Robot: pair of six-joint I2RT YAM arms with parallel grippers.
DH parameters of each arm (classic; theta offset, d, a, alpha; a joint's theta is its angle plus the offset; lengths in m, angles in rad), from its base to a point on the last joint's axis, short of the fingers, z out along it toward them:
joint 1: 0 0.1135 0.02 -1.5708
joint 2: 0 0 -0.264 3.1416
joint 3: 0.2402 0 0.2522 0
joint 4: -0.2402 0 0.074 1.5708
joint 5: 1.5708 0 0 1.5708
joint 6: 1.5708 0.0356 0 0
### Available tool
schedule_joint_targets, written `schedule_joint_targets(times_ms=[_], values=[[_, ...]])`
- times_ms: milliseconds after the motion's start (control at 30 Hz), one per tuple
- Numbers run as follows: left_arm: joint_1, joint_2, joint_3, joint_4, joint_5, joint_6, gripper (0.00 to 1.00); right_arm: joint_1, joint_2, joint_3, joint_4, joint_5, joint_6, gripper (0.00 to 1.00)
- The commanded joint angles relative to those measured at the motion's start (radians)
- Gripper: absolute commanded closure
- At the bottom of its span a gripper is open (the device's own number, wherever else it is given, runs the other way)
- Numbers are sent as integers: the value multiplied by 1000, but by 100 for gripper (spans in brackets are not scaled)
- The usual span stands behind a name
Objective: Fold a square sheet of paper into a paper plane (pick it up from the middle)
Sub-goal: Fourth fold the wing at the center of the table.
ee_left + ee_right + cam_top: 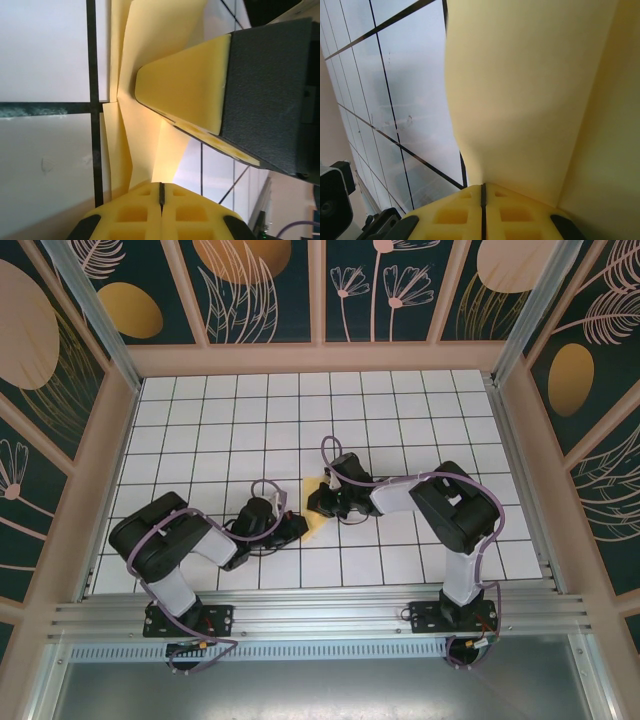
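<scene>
Top external view: a white tiled table (200,420) is seen, with the left arm (170,540) and right arm (450,505) bent inward so that they meet near its middle. Between them a sheet of paper (320,528) is found, pale yellow, creased and partly raised off the tiles. The left gripper (161,192) is closed tight on a folded part of the sheet (a sharp crease is seen running up from its fingertips). The right gripper (482,192) is slightly open beside the paper.
</scene>
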Motion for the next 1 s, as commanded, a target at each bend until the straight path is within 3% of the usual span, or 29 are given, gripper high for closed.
schedule_joint_targets(times_ms=[0,100,300,500,633,967], values=[[-6,28,-49,90,93,-61,97,-7,29,-11,-44,32,-19,90],[-6,-14,-43,96,99,-69,97,-7,27,-7,-50,36,-20,90],[-6,-96,20,-182,29,20,96,-7,24,-4,-60,44,-22,90],[-5,-86,26,-214,35,36,95,-6,25,-1,-64,45,-24,90],[-6,-112,66,-352,-13,80,95,-4,26,-1,-67,47,-23,90],[-5,-25,20,-269,74,29,97,-4,32,9,-75,52,-22,89]])
